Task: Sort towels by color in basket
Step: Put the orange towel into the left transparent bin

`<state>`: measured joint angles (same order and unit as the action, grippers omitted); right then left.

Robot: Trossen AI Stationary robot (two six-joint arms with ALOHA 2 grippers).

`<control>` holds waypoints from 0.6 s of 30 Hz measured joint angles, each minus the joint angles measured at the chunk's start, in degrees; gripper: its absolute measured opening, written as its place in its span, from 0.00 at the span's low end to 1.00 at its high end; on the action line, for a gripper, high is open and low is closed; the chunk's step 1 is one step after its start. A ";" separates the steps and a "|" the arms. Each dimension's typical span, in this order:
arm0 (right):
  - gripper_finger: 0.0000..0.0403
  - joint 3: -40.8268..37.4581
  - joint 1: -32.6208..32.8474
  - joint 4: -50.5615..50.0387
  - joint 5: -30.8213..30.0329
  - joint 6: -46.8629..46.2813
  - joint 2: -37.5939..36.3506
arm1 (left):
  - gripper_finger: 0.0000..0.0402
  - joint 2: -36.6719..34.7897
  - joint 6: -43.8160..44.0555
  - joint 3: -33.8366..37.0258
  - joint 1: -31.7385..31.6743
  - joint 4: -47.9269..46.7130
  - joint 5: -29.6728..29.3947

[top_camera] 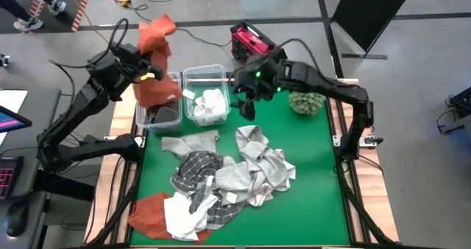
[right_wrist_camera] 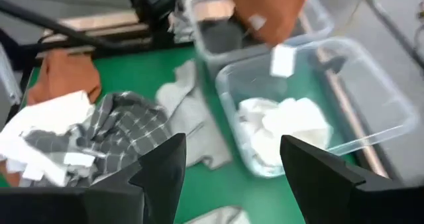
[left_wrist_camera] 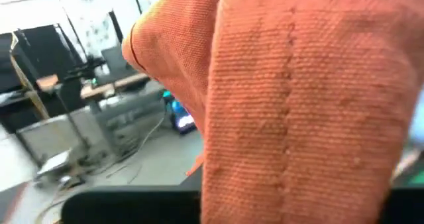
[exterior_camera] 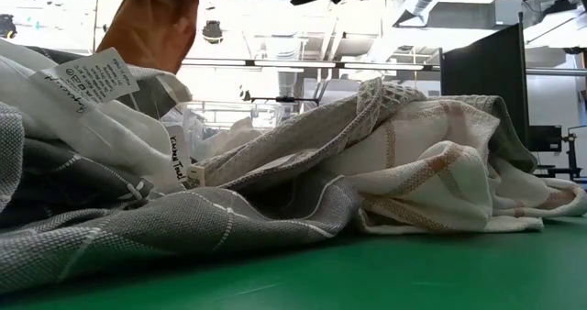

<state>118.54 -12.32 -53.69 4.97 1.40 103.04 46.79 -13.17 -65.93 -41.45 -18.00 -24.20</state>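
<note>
A green surface (top_camera: 309,175) carries a heap of towels (top_camera: 221,179): grey checked, light checked, white, and 1 rust-orange at the near-left corner. At its far edge stand 2 clear bins (top_camera: 193,76); the right one holds white towels (top_camera: 210,105), the left something dark. The left pincer (top_camera: 151,76) is clamped on a rust-orange towel (top_camera: 156,50) hanging over the left bin. The right pincer (top_camera: 246,105) hovers spread wide and empty beside the right bin. A green spiky ball (top_camera: 306,102) sits far right. Grey floor, cables and a dark panel surround the surface.
</note>
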 joint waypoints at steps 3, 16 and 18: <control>0.68 -1.61 1.82 0.05 -0.84 -0.51 0.17 | 0.00 -0.15 1.52 0.00 0.01 -8.47 0.10; 0.68 -1.77 2.62 -3.43 -4.07 -1.00 -1.44 | 0.00 -1.99 16.46 -2.20 2.25 -34.16 -20.49; 0.68 -1.79 2.00 -3.42 -4.07 -1.00 -1.46 | 0.00 -1.95 16.29 -4.24 2.27 -35.32 -23.76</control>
<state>116.75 -10.32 -57.11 0.91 0.40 101.58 44.84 3.12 -70.17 -39.18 -53.32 -47.96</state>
